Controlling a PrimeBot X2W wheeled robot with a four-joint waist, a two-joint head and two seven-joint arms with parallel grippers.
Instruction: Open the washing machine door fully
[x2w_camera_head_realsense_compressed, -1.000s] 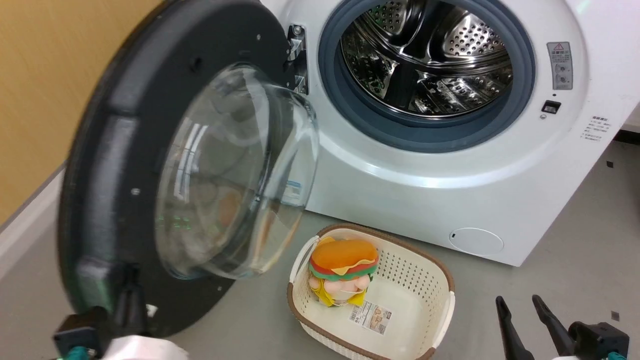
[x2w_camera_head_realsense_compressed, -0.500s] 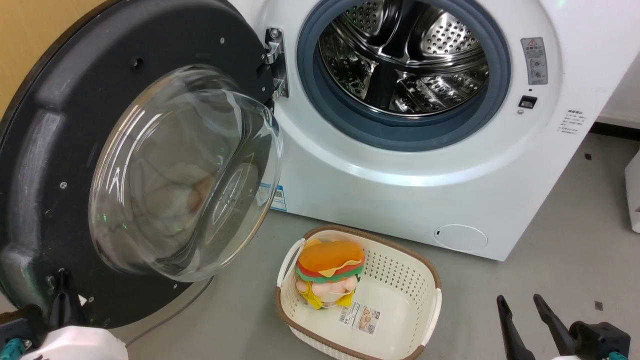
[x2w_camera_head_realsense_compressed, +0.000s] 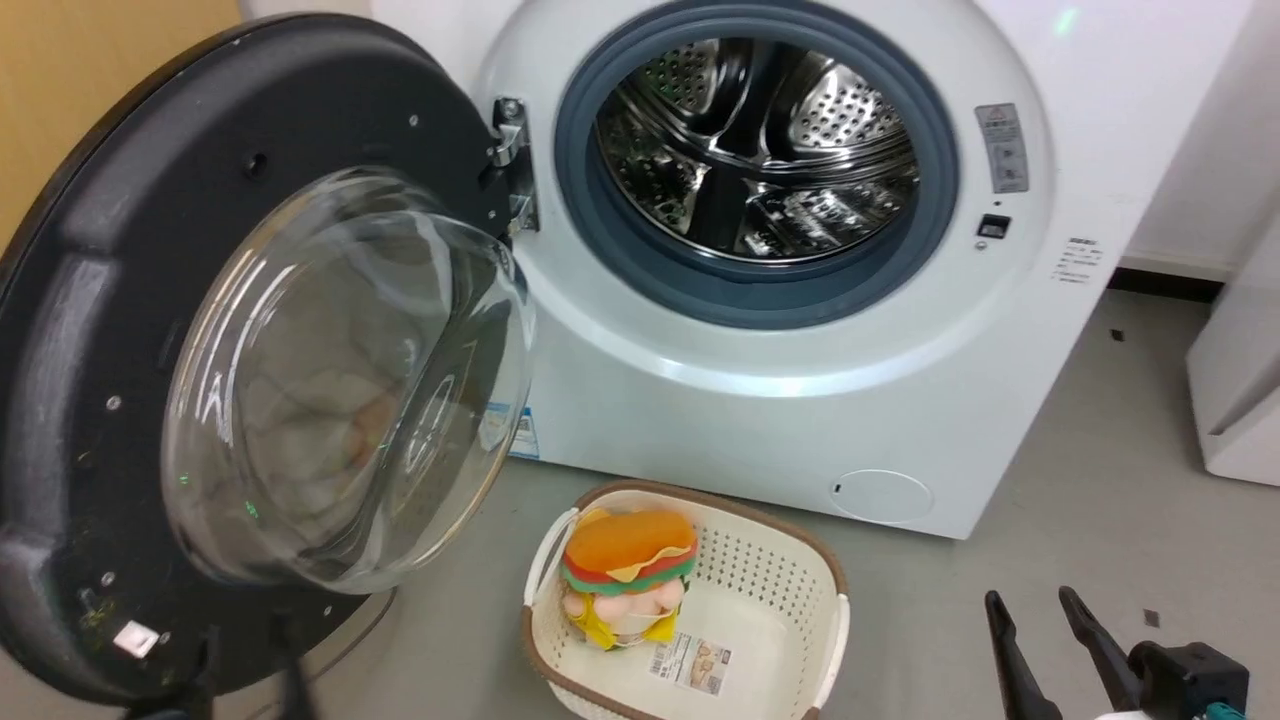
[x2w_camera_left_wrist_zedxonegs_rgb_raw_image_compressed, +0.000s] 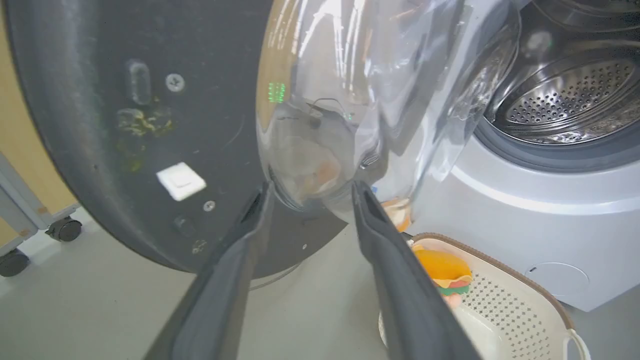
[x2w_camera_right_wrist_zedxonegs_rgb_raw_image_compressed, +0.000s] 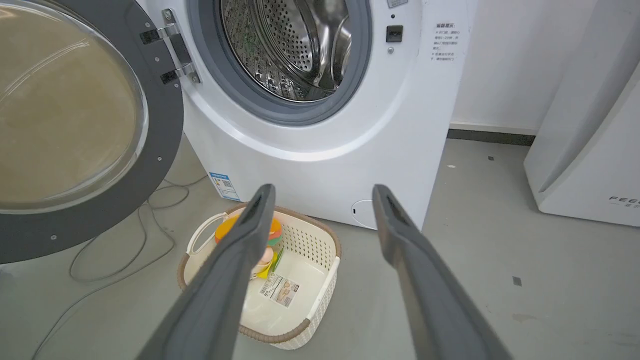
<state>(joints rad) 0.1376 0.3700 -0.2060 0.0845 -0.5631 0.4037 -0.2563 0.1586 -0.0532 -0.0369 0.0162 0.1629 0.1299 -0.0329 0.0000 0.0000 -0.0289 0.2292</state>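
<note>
- Far left, the washing machine door (x2w_camera_head_realsense_compressed: 300, 380) stands wide open on its hinge (x2w_camera_head_realsense_compressed: 510, 160), its black inner face and bulging glass bowl turned out into the room. By my reckoning it's near the end of its swing.
- Below it, the left gripper (x2w_camera_left_wrist_zedxonegs_rgb_raw_image_compressed: 311, 190) sits low by the door's bottom edge. Its fingers are apart with nothing between them, tips pointing up at the underside of the glass. I can't tell whether they touch it. My guess: placed there to nudge the door outward, not to grab it.
- Centre now, and the washing machine (x2w_camera_head_realsense_compressed: 780, 400) has its steel drum (x2w_camera_head_realsense_compressed: 750, 150) fully exposed, the mouth unobstructed.
- On the floor in front sits a white basket (x2w_camera_head_realsense_compressed: 835, 600) with a burger toy (x2w_camera_head_realsense_compressed: 625, 560) inside, just clear of the door's edge.
- Down at lower right, the right gripper (x2w_camera_head_realsense_compressed: 1028, 596) hangs well apart from the machine, fingers spread and empty, aimed up toward the front panel. It looks parked out of the way.
- Far right, a second white appliance (x2w_camera_head_realsense_compressed: 1240, 400) stands on the grey floor.
</note>
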